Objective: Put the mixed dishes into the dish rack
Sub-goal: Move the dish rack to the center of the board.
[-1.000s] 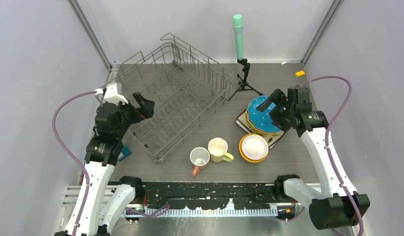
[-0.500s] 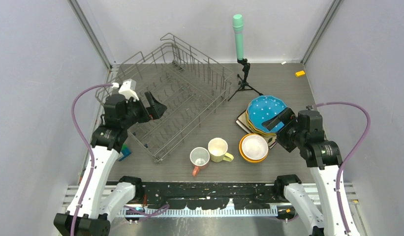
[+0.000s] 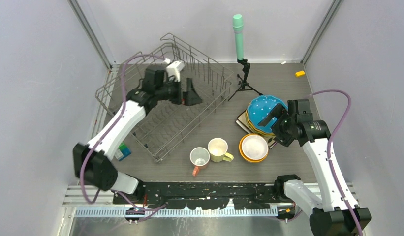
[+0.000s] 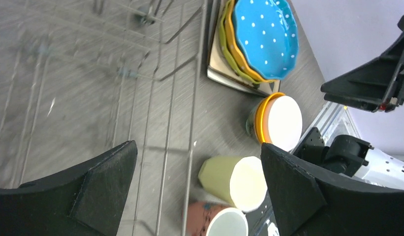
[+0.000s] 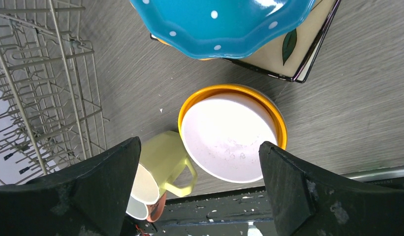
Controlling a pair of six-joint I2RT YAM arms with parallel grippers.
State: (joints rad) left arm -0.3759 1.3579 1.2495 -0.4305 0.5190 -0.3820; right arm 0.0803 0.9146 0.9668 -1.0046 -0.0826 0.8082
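With both pairs of jaws spread wide and empty, the left gripper (image 3: 192, 93) hovers over the dish rack (image 3: 160, 115), well apart from the mixed dishes (image 3: 218, 147) to its right, while the right gripper (image 3: 271, 119) hangs over the near edge of the blue plate (image 3: 265, 110), with the white bowl (image 5: 229, 137) below between its fingers.

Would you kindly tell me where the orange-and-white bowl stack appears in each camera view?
Top external: bowl stack right of centre, toward the near edge, beside the pale-yellow mug.
Left wrist: bowl stack right of centre.
Right wrist: bowl stack at centre.
Shared landmark: the blue dotted plate, next to the stack in all three.
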